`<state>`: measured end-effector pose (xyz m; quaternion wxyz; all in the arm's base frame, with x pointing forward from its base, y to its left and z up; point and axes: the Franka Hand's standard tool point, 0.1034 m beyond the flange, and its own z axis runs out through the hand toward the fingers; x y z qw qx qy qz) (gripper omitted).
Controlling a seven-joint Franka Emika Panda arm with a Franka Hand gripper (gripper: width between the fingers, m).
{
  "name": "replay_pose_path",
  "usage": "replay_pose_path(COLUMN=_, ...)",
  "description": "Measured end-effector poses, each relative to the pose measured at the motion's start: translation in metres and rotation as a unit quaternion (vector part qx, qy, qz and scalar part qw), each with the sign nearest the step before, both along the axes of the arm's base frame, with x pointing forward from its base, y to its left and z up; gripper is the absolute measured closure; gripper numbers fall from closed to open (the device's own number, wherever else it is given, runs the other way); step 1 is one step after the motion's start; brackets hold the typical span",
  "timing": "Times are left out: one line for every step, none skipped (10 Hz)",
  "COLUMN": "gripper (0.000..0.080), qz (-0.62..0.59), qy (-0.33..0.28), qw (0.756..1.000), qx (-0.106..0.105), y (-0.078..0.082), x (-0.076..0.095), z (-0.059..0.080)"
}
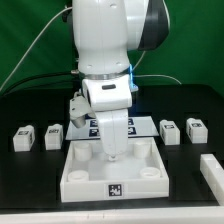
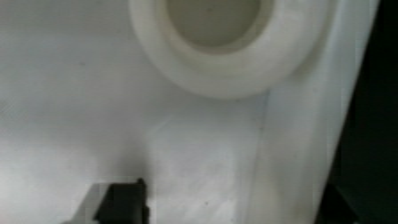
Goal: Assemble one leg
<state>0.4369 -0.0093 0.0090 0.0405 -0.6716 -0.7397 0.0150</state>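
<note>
Hardly begun: 4 loose legs sitting on the table, 2 each side of the arm, none apparently socketed, gripper down in the square piece, finger spread impossible to tell.

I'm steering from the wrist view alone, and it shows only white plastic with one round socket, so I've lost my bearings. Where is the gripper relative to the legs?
Observer: The gripper is down over the middle of the large square piece, not at any leg.
Operator: How many legs are loose on the table?
Observer: Four. The far-left leg and inner-left leg sit at the exterior view's left. The inner-right leg and far-right leg sit at its right. All are apart from the square piece.
Operator: Anything behind the arm?
Observer: The marker board lies on the table behind the square piece, partly hidden by the arm.
</note>
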Motion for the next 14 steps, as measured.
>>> replay_pose_path(gripper=0.0562, qz=0.000, qy=0.000, qw=1.000, qx=0.000, y=0.000, x=0.000, z=0.000)
replay_pose_path(gripper=0.0695, qz=0.000, qy=0.000, qw=1.000, qx=0.000, y=0.000, x=0.000, z=0.000)
replay_pose_path(gripper=0.0695, qz=-0.001, qy=-0.004, qw=1.000, qx=0.000, y=-0.001, x=0.002, z=0.001)
replay_pose_path(gripper=0.0736, qz=-0.001, qy=-0.007, qw=1.000, qx=0.000, y=-0.001, x=0.003, z=0.001)
replay_pose_path(gripper=0.0736, qz=-0.002, qy=-0.007, qw=1.000, qx=0.000, y=-0.001, x=0.003, z=0.001)
replay_pose_path(gripper=0.0736, qz=-0.002, qy=-0.007, qw=1.000, qx=0.000, y=-0.001, x=0.003, z=0.001)
replay_pose_path(gripper=0.0736, qz=-0.002, qy=-0.008, qw=1.000, qx=0.000, y=-0.001, x=0.003, z=0.001)
replay_pose_path(gripper=0.0736, qz=-0.002, qy=-0.008, qw=1.000, qx=0.000, y=-0.001, x=0.003, z=0.001)
replay_pose_path(gripper=0.0736, qz=-0.002, qy=-0.008, qw=1.000, qx=0.000, y=-0.001, x=0.003, z=0.001)
replay_pose_path(gripper=0.0736, qz=-0.002, qy=-0.008, qw=1.000, qx=0.000, y=-0.001, x=0.003, z=0.001)
replay_pose_path(gripper=0.0736, qz=-0.003, qy=-0.009, qw=1.000, qx=0.000, y=0.001, x=0.005, z=0.001)
replay_pose_path(gripper=0.0736, qz=-0.010, qy=-0.011, qw=1.000, qx=0.001, y=0.007, x=0.010, z=0.001)
replay_pose_path(gripper=0.0736, qz=-0.022, qy=-0.015, qw=1.000, qx=0.004, y=0.017, x=0.019, z=0.000)
replay_pose_path(gripper=0.0736, qz=-0.037, qy=-0.019, qw=0.999, qx=0.007, y=0.028, x=0.028, z=0.000)
